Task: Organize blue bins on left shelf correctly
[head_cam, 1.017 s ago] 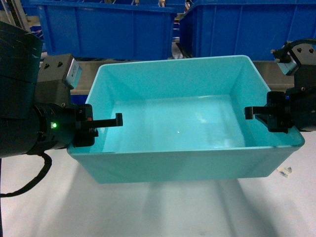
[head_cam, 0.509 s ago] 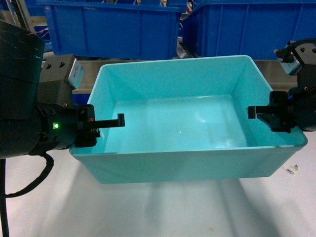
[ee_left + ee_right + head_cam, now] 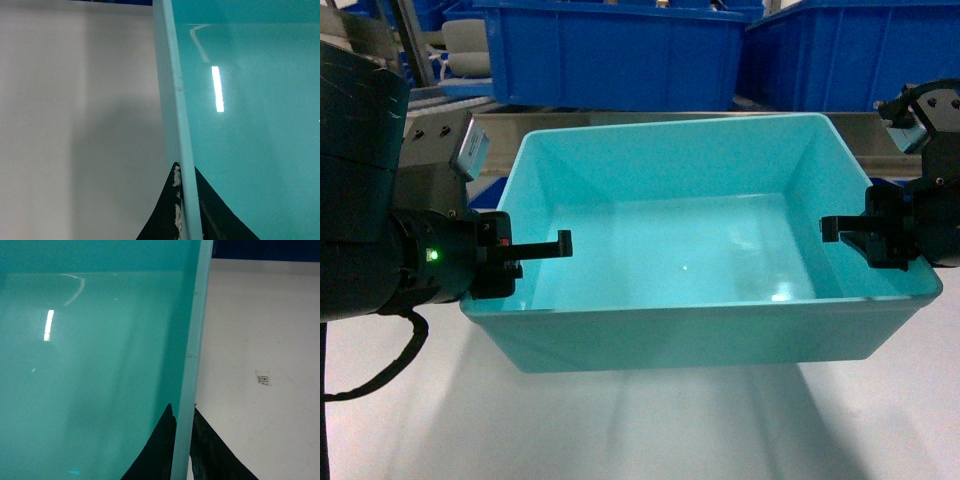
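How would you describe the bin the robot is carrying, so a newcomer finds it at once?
Look above the pale tabletop, before the dark blue bins. The light turquoise bin hangs between both arms, empty; its paler colour sets it apart.

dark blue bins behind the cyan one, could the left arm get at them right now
Probably not. The left gripper is clamped on the cyan bin's left wall, the right gripper on its right wall, and that bin sits between both arms and the dark blue bins.

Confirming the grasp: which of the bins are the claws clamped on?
The light turquoise plastic bin, pinched by both side walls; the two dark blue bins stand untouched behind.
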You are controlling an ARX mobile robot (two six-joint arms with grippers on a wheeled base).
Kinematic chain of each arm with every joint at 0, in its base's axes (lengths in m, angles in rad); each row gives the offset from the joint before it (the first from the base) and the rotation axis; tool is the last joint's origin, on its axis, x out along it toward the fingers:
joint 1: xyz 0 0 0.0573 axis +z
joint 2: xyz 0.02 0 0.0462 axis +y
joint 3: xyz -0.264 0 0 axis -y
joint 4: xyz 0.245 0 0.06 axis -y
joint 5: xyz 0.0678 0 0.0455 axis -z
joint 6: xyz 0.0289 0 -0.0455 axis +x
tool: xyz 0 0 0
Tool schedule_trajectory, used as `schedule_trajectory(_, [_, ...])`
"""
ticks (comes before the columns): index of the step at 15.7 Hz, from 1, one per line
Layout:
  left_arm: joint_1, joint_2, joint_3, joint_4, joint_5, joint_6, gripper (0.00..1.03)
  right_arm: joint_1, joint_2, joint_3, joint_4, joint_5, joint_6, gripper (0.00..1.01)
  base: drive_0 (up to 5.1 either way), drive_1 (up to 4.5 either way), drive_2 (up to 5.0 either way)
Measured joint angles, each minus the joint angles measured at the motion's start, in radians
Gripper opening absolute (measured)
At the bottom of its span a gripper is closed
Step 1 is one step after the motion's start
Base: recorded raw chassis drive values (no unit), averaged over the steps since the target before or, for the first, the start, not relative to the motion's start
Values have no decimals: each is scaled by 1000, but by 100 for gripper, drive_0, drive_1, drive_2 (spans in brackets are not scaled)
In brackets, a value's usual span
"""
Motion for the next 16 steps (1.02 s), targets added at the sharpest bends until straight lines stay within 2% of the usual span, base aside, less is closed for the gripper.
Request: schedule_trajectory(16, [3, -1, -3, -2, 0, 0, 2, 5, -2, -2, -1, 1, 2, 7, -472, 130, 357])
